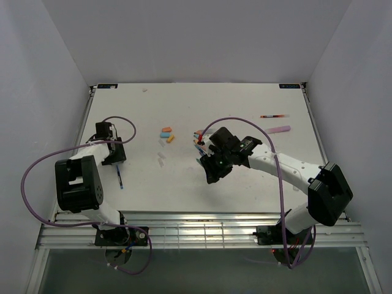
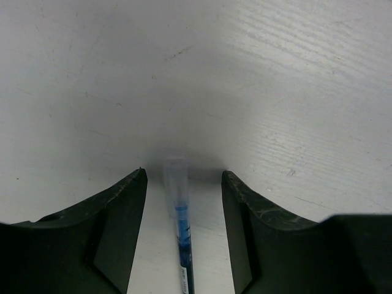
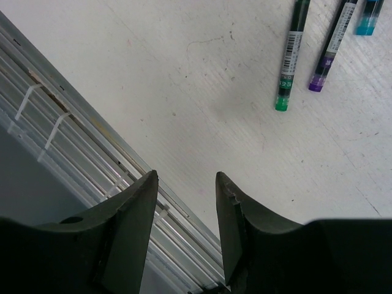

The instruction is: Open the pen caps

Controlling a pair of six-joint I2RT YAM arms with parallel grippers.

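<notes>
Directly between the parted fingers of the left gripper (image 2: 184, 173) lies a clear cap (image 2: 175, 184). It is a slim, see-through sleeve seated on the end of a blue pen (image 2: 182, 239), with bare table showing on either side of it, so neither finger touches it. A pale label near the pen's lower end is too blurred to read. In the top view this pen lies at the left of the white table (image 1: 245, 184). Near the middle of the table lie loose stubby caps, just beside one another: an orange cap (image 1: 165, 129), a blue cap (image 1: 164, 135) and a yellow-orange cap (image 1: 170, 139).

The right gripper (image 3: 187, 177) hangs with its jaws apart and nothing between them, over the table's near edge and its metal rail (image 3: 73, 135). Beyond it lie a green-ended pen (image 3: 291, 55) and a purple-ended pen (image 3: 331, 46), each with a white barcode label whose print is too small to read. A purple highlighter (image 1: 278, 130) lies well apart, to the right.
</notes>
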